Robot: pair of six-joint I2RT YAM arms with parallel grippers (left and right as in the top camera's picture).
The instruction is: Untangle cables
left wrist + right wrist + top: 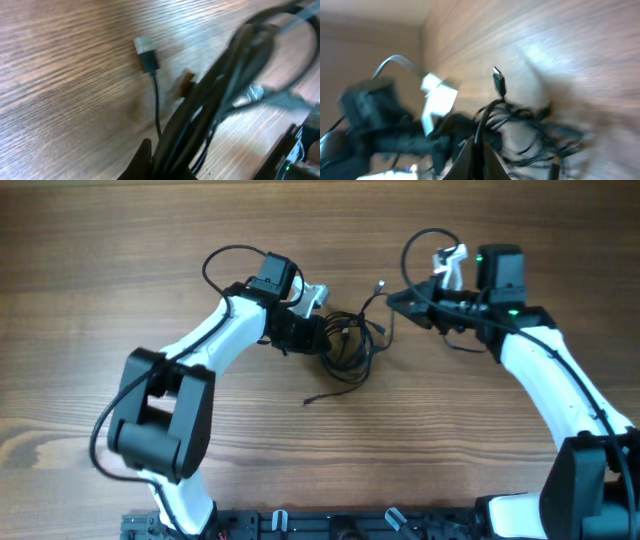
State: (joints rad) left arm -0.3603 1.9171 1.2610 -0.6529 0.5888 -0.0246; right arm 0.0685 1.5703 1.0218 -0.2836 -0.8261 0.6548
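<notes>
Closest to your side of the table point(120, 260), one loose end point(308, 401) trails out of the cables point(348, 345) and lies flat on the wood, apart from both arms. Just past it is the tangle itself, a dark knot of loops at mid-table between the two arms.

Your left gripper point(300, 332) is at the knot's left edge, clenched on a thick sheaf of strands. Its wrist camera shows them running out from between the fingers, up and away to the right, badly blurred. Left of that sheaf, a silver-tipped plug point(146, 54) lies on the wood, and its thin cord leads back toward the fingers.

Your right gripper point(398, 302) is just up and to the right of the knot, pinched tight on a single thin strand. From its wrist camera, that strand rises out of the closed fingertips and curves up to a small black plug point(499, 82). You cannot tell whether that plug touches the table, or whether it is the same one the left camera sees. Behind it the rest of the tangle spreads to the right, with the left gripper a blur on the far side.

Farthest from you, beyond both grippers, there is only wood grain.
</notes>
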